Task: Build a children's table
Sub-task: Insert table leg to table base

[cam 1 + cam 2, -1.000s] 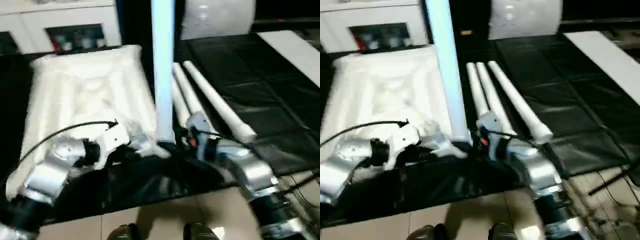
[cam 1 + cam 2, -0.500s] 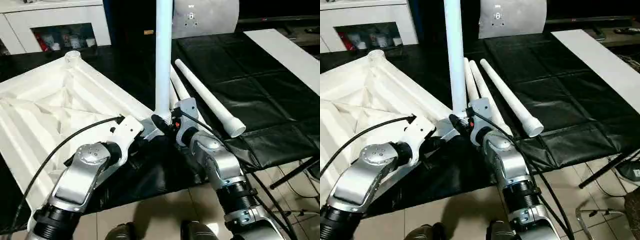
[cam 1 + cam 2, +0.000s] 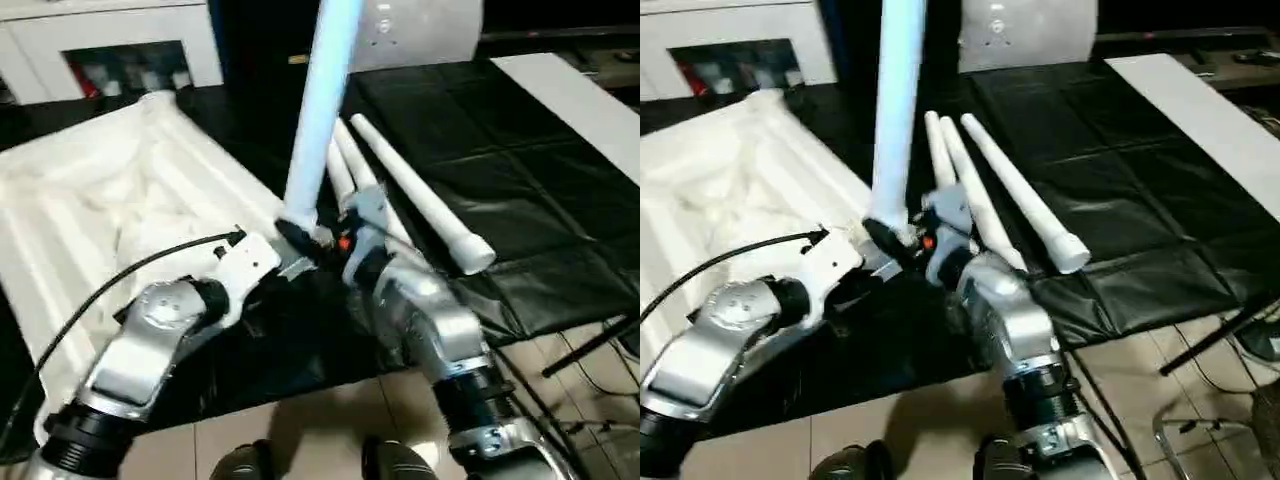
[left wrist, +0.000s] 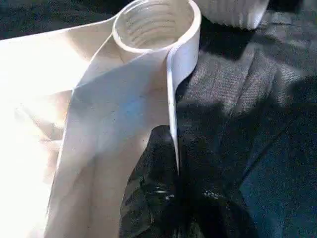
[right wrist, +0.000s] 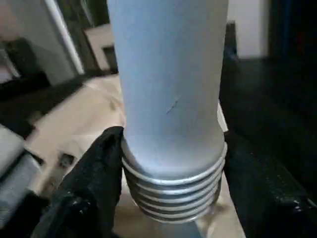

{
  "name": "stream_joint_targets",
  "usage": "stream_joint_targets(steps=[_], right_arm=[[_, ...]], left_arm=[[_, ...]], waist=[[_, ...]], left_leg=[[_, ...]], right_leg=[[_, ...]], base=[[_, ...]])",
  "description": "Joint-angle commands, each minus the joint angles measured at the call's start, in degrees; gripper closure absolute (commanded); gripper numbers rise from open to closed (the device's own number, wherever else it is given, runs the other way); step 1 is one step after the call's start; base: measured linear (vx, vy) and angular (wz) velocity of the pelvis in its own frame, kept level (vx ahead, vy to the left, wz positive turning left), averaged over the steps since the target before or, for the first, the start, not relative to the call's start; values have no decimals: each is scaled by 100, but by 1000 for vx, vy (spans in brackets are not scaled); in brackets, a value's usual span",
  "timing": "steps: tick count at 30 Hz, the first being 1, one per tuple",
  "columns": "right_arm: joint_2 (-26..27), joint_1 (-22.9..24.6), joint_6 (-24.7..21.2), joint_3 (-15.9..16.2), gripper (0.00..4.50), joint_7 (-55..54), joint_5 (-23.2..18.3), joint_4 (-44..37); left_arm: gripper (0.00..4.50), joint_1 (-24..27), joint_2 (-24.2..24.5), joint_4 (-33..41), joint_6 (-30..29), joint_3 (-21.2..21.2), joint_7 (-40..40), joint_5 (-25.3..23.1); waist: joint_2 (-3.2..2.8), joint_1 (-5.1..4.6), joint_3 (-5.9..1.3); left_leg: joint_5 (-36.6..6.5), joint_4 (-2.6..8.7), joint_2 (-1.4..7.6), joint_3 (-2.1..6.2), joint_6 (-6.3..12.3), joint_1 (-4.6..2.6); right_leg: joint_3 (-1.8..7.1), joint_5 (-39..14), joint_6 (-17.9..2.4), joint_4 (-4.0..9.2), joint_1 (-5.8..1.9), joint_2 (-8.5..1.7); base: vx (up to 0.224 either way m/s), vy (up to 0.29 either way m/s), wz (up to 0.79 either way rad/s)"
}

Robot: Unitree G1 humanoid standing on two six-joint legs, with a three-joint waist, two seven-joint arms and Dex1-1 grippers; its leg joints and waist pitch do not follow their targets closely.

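The children's table top (image 3: 110,210) lies underside up on the left of the black mat. In the left wrist view my left gripper (image 4: 176,186) is shut on the thin rim wall just below a threaded corner socket (image 4: 153,25). My right gripper (image 5: 173,198) is shut on a white leg (image 3: 318,110), its black fingers (image 5: 91,191) clamping either side just above the threaded end. The leg stands tilted, top leaning right, with its lower end (image 3: 298,222) just above the corner by my left gripper (image 3: 285,262). Three more legs (image 3: 1015,190) lie side by side on the mat.
The black mat (image 3: 520,200) covers the work area to the right. A long white board (image 3: 580,100) lies at the far right. A white cabinet (image 3: 120,45) and a pale panel (image 3: 420,30) stand behind. Tiled floor (image 3: 310,430) runs along the near edge.
The view has shifted only slightly. The held leg, upright half a second ago, now leans with its lower end shifted left toward the corner held by my left gripper. Both grips are unchanged.
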State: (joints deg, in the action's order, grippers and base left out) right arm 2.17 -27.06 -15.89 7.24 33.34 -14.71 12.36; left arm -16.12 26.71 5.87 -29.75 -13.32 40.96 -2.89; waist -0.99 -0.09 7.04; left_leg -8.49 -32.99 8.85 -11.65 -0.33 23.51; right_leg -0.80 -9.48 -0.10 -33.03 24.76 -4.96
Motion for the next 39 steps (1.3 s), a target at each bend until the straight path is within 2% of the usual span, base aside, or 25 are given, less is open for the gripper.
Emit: stream_joint_targets(steps=[1, 4, 5, 9, 11, 14, 18, 19, 20, 23, 24, 25, 27, 28, 29, 30, 31, 32, 33, 34, 35, 36, 37, 38, 39], right_arm=[[-72, -51, -82, -49, 181, 156, -139, -203], [-197, -51, -96, -141, 181, 149, -173, -369], [-304, -19, -216, -226, 181, 69, -167, -585], [-521, 120, -491, -298, 181, -54, -119, -1030], [-617, 266, -754, -410, 181, -279, -92, -1382], [-647, 561, -1251, -642, 181, -771, -98, -1972], [-667, 617, -1308, -657, 181, -804, -111, -2070], [-662, 746, -1476, -664, 181, -916, -125, -2234], [-646, 929, -1670, -654, 181, -1016, -156, -2458], [-703, 1296, -2049, -556, 181, -1125, -197, -2947], [-703, 1296, -2049, -556, 181, -1125, -197, -2947], [-759, 1451, -2170, -488, 181, -1120, -202, -3149], [-800, 1542, -2278, -445, 181, -1141, -215, -3294], [-801, 1687, -2292, -442, 181, -1208, -189, -3409], [-762, 1783, -2279, -474, 181, -1296, -169, -3449], [-713, 1858, -2264, -519, 181, -1362, -179, -3454], [-656, 1899, -2260, -561, 181, -1423, -195, -3449], [-596, 1887, -2243, -597, 181, -1462, -213, -3376], [-553, 1867, -2229, -619, 181, -1485, -223, -3311], [-520, 1803, -2222, -615, 181, -1510, -212, -3200], [-520, 1803, -2222, -615, 181, -1510, -212, -3200], [-517, 1789, -2225, -610, 181, -1515, -208, -3181], [-538, 1774, -2233, -574, 181, -1501, -223, -3164], [-538, 1774, -2233, -574, 181, -1501, -223, -3164], [-577, 1758, -2225, -531, 181, -1461, -220, -3131]], left_arm=[[450, -106, 114, -16, 215, 67, 86, -38], [450, -137, 157, -206, 540, 125, 143, 20], [423, -146, 262, -325, 705, 155, 311, 115], [390, -119, 282, -306, 781, 411, 480, 424], [360, -90, 226, -249, 908, 646, 532, 676], [350, -22, -26, -82, 836, 1213, 519, 1276], [350, -15, -70, -64, 817, 1303, 525, 1395], [350, 4, -120, -29, 769, 1385, 409, 1475], [350, 21, -243, 66, 676, 1531, 116, 1512], [350, 124, -541, 395, 363, 1825, -515, 1529], [350, 124, -541, 395, 363, 1825, -515, 1529], [350, 194, -687, 589, 182, 1950, -791, 1532], [350, 245, -769, 716, 64, 2024, -945, 1553], [350, 475, -940, 1055, -73, 1982, -1257, 1364], [350, 692, -1072, 1335, 31, 1862, -1523, 1119], [350, 883, -1278, 1618, 40, 1769, -1794, 984], [350, 993, -1436, 1813, 13, 1666, -2038, 849], [350, 998, -1680, 1880, -101, 1711, -2266, 941], [350, 977, -1856, 1896, -215, 1759, -2441, 1014], [350, 876, -1904, 1762, -253, 1723, -2708, 777], [350, 876, -1904, 1762, -253, 1723, -2708, 777], [350, 851, -1884, 1723, -244, 1694, -2763, 675], [350, 871, -1799, 1733, -289, 1586, -2788, 573], [350, 871, -1799, 1733, -289, 1586, -2788, 573], [350, 881, -1752, 1774, -345, 1554, -2822, 535]], waist=[[-82, 18, -447], [-50, 45, -483], [-31, 46, -508], [-29, 71, -569], [-24, 73, -596], [-37, 89, -645], [-15, 76, -615], [-22, 78, -607], [-64, 85, -602], [-40, 88, -601], [-125, 106, -631], [-67, 105, -605], [-66, 102, -601], [-132, 100, -598], [-148, 49, -606], [-116, -1, -585], [-178, -1, -569], [-220, -21, -539], [-244, 10, -540], [-102, 78, -555], [3, 147, -507], [85, 154, -482], [104, 76, -391], [63, -10, -367], [55, -62, -406]], left_leg=[[-2518, 507, 359, 215, -270, -276], [-2277, 469, 343, 182, -184, -273], [-2211, 457, 347, 176, -164, -276], [-1627, 417, 337, 151, -30, -240], [-1392, 384, 330, 145, 43, -226], [-1093, 356, 327, 135, 119, -219], [-1423, 360, 320, 129, 83, -227], [-1513, 365, 327, 133, 51, -241], [-1721, 380, 340, 138, -91, -260], [-2000, 387, 327, 169, -220, -258], [-2018, 382, 339, 177, -289, -281], [-2168, 390, 348, 175, -320, -281], [-2220, 379, 336, 176, -326, -283], [-2392, 558, 251, 511, 183, 23], [-2532, 515, 263, 589, 175, 20], [-2945, 526, 326, 723, -8, 55], [-3238, 541, 349, 812, -184, 48], [-3952, 651, 414, 993, -530, 56], [-4242, 665, 341, 984, -664, 80], [-4091, 543, 113, 920, -695, 128], [-3344, 124, -77, 854, -535, 61], [-2667, -361, -115, 815, -333, -41], [-1074, -1245, -82, 862, -226, -20], [-868, -1398, -26, 941, -317, 153], [-1288, -1496, 126, 1005, -499, 288]], right_leg=[[160, -1702, -840, 359, -133, -215], [167, -1605, -913, 357, -147, -223], [169, -1581, -929, 356, -162, -225], [151, -1167, -1014, 282, -216, -208], [145, -908, -1104, 257, -249, -219], [123, -569, -1281, 217, -289, -203], [121, -1102, -1183, 269, -272, -201], [124, -1248, -1141, 280, -254, -203], [126, -1470, -1029, 297, -240, -178], [120, -1796, -897, 321, -236, -180], [120, -1747, -902, 278, -252, -176], [114, -1844, -846, 338, -239, -169], [113, -1951, -821, 341, -232, -169], [-292, -2231, -873, 259, -430, -315], [-350, -2237, -931, 249, -435, -337], [-421, -2299, -959, 261, -460, -340], [-463, -2312, -959, 221, -470, -331], [-490, -2209, -871, 150, -494, -271], [-482, -2213, -856, 116, -520, -307], [-468, -2654, -921, 226, -507, -473], [-473, -4043, -826, 627, -417, -825], [-495, -4845, -713, 930, -378, -1180], [-525, -5582, -450, 1342, -374, -1796], [-543, -5603, -153, 1249, -503, -1965], [-558, -5153, 138, 1080, -804, -2265]], base=[[0, 0, 0], [0, 0, 0], [0, 0, 0], [0, 0, 0], [0, 0, 0], [0, 0, 0], [0, 0, 0], [0, 0, 0], [0, 0, 0], [0, 0, 0], [0, 0, 0], [0, 0, 0], [0, 0, 0], [0, 0, 0], [-27, -17, 31], [11, -36, 49], [11, -36, 49], [-10, -68, 52], [-23, -88, 58], [-23, -88, 58], [-39, -101, 59], [-99, -62, 43], [-99, -62, 43], [-36, 48, 21], [43, 139, 23]])
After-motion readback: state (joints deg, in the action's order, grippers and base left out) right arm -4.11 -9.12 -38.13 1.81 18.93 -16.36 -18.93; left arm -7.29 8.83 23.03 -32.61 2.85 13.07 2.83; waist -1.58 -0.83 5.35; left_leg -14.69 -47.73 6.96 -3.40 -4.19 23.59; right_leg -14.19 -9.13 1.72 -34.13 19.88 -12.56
